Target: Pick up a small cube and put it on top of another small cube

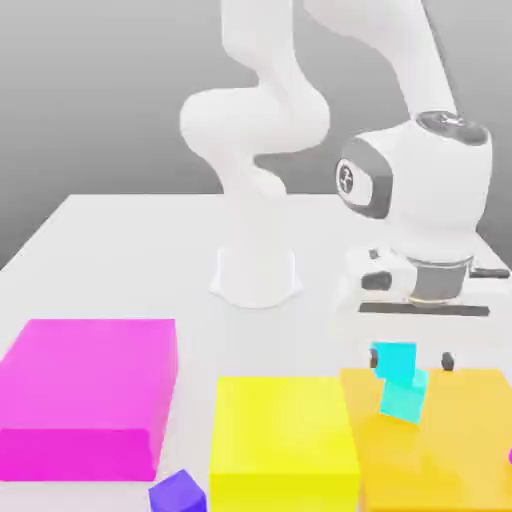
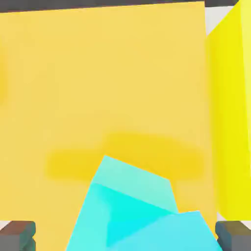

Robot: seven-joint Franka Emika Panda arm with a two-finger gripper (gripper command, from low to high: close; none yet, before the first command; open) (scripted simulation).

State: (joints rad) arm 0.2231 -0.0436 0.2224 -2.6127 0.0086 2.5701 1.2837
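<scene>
While gripper point(image 1: 411, 360) gapes | turquoise cubes point(image 1: 400, 392) between fingertips, seemingly stacked

Two small turquoise cubes are seen stacked on the orange block point(image 1: 450, 440), near its edge beside the yellow block point(image 1: 283, 440). The upper cube point(image 1: 395, 360) is set on the lower cube point(image 1: 403, 400), which is tilted.

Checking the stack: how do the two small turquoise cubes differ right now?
The upper cube sits above and toward the exterior view's left; the lower cube rests on the orange block. The upper cube looks roughly square-on; the lower cube looks turned. Both share colour and size.
</scene>
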